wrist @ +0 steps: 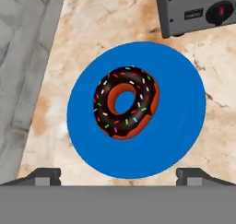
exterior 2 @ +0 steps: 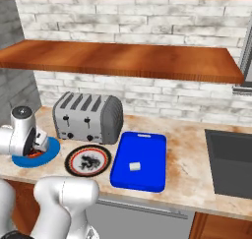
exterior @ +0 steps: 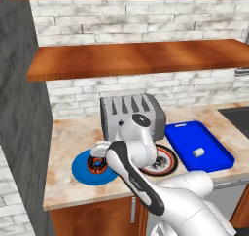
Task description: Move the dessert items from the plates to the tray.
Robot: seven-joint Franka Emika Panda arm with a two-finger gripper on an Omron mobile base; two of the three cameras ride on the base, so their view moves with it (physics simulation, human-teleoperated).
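One doughnut lies on the blue plate below the spread claw; likely light, soft: pinch across ring.

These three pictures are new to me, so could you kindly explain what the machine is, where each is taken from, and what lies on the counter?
It is a white robot arm on a driving base in a rendered kitchen. Two pictures come from cameras on the base, behind the arm to its left and right. The third looks down from the hand along the claw, whose open tips hold nothing. On the counter stand a toaster, a blue plate bearing a doughnut, a patterned white plate, and a blue tray with a small white piece on it. The hand hovers above the doughnut.
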